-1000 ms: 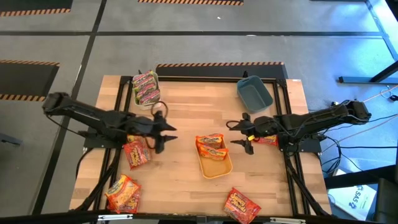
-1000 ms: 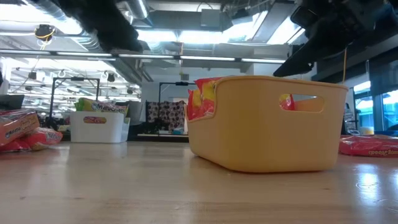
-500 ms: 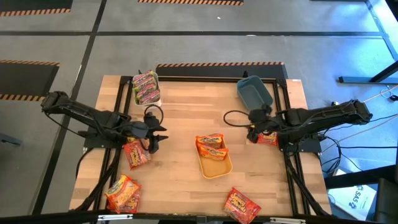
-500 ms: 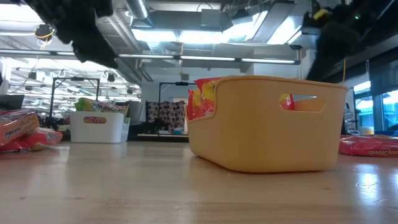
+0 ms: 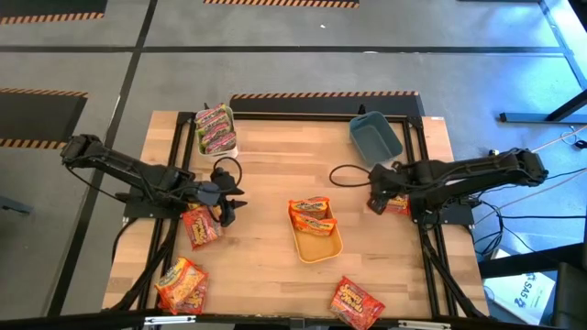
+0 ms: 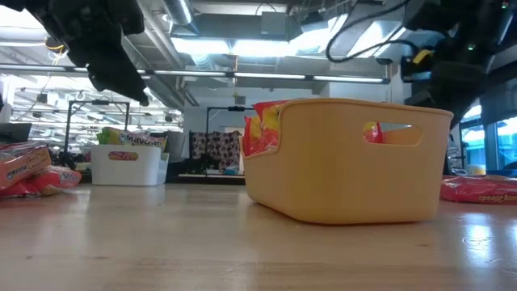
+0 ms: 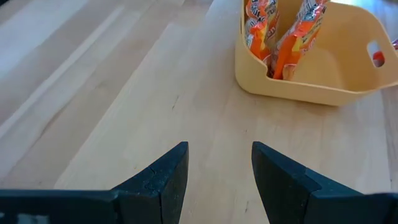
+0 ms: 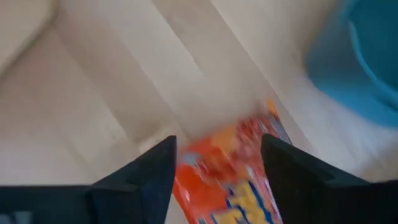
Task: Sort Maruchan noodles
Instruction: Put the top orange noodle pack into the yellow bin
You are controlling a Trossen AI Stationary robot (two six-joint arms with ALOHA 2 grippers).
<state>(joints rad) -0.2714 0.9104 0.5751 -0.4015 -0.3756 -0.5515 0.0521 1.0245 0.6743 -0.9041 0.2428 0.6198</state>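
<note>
Hovering with fingers spread over a red crinkly plastic noodle packet (image 8: 233,168), the right gripper (image 8: 214,165) sits near the blue plastic bin (image 5: 375,137) — left gripper (image 7: 214,165) likewise spread, empty.

Yellow bin (image 5: 321,246) mid-table, white bin (image 5: 227,147) far-left corner, blue bin (image 5: 375,139) far-right, wooden table (image 5: 266,266)

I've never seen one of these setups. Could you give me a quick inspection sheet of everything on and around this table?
Surface: wooden table, dark frame.
Job's things: orange packets in yellow bin; green-pink packets in white bin; red packets loose, one beneath the right gripper.
Also for sorting: blue bin, nothing visible inside.
Grippers: left gripper open, empty; right gripper open.
Cables: black loops by both wrists.
Surroundings: grey floor, hazard tape.
</note>
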